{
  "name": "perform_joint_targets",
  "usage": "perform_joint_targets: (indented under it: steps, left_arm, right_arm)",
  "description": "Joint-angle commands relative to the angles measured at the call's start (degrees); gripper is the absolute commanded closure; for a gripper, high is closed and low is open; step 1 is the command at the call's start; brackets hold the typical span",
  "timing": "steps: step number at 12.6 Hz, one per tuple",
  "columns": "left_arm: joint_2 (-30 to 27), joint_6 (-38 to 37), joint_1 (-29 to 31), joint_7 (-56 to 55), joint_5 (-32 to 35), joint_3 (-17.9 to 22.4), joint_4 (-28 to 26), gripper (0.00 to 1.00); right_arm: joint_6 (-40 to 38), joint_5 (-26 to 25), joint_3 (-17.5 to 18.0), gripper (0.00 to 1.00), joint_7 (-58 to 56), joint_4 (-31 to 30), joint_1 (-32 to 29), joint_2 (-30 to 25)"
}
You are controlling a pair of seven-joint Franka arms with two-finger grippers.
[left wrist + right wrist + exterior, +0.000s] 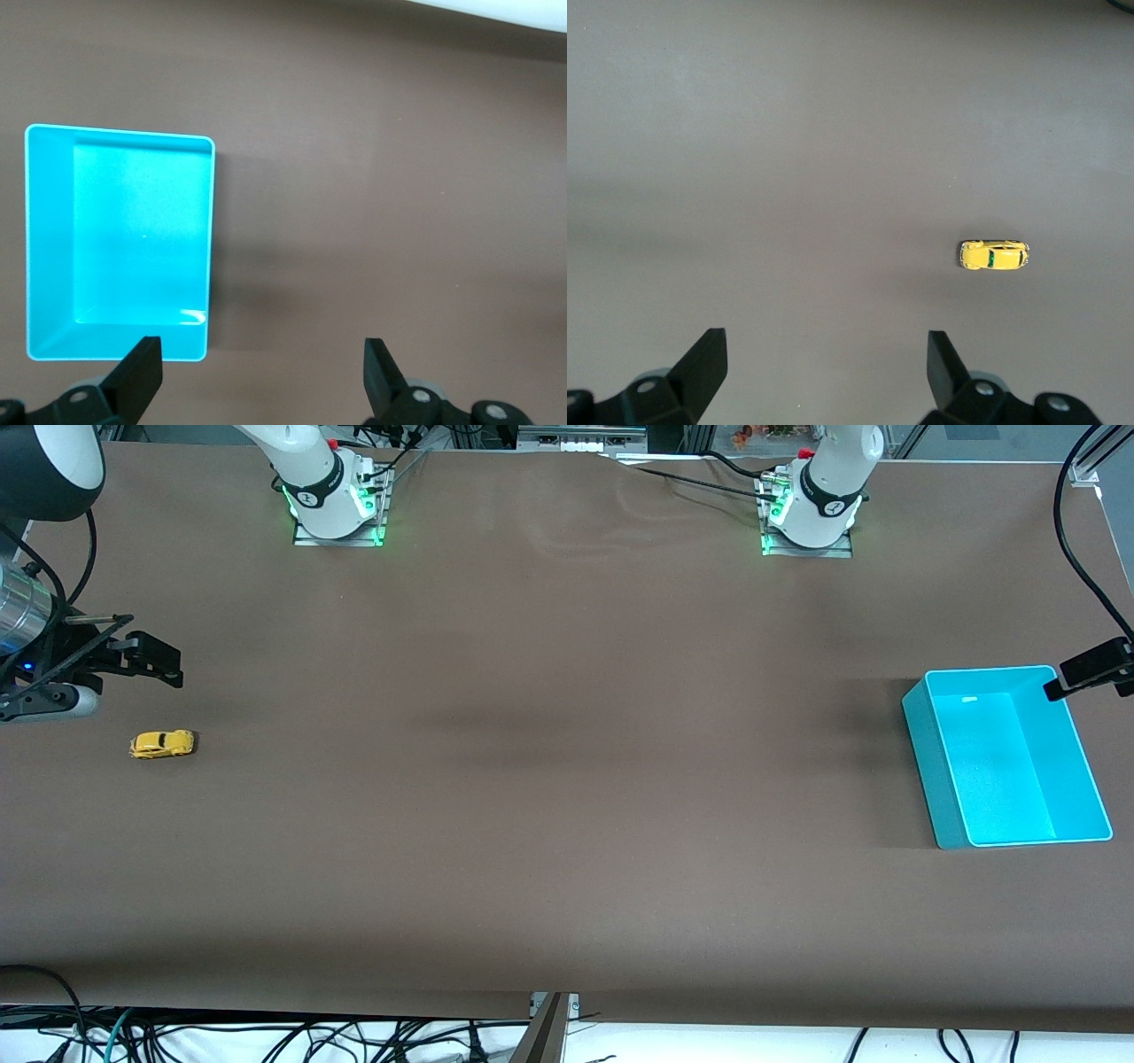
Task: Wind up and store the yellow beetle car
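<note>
Front view, from the right arm's end: right hand hovers wide open and empty over the surface, near the yellow beetle car, which sits on its wheels close to that end's edge. Right wrist view shows the car off to one side of the fingers, not between them, so a straight descent would likely miss or nudge it; it could roll toward the edge. Mid-surface is bare, plenty of room to carry across. Turquoise bin sits at the left arm's end; left hand moves slowly high up beside it, open, empty.
</note>
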Motion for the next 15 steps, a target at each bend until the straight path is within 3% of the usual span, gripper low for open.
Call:
perform_joint_targets:
  steps: [1,7,12,15]
  left_arm:
    - [0.3,-1.1,0.0,0.8,1.5,-0.4,0.8,0.0]
    - [1.3,-2.9,0.0,0.3,7.7,-0.2,0.5,0.0]
    - [-1.6,-6.5,-0.3,-0.7,7.7,-1.7,0.3,0.0]
    - [1.7,-6.3,-0.4,-1.0,7.7,-1.9,0.4,0.0]
  right_arm:
    - [-0.2,-0.2,-0.3,0.0,0.0,1.3,0.2,0.6]
    - [-0.2,-0.3,-0.3,0.0,-0.5,1.3,0.2,0.6]
    - [-1.3,0.0,-0.2,0.0,-0.3,0.6,0.8,2.2]
    - [-3.7,-0.8,-0.2,0.0,-0.9,-0.1,0.8,3.2]
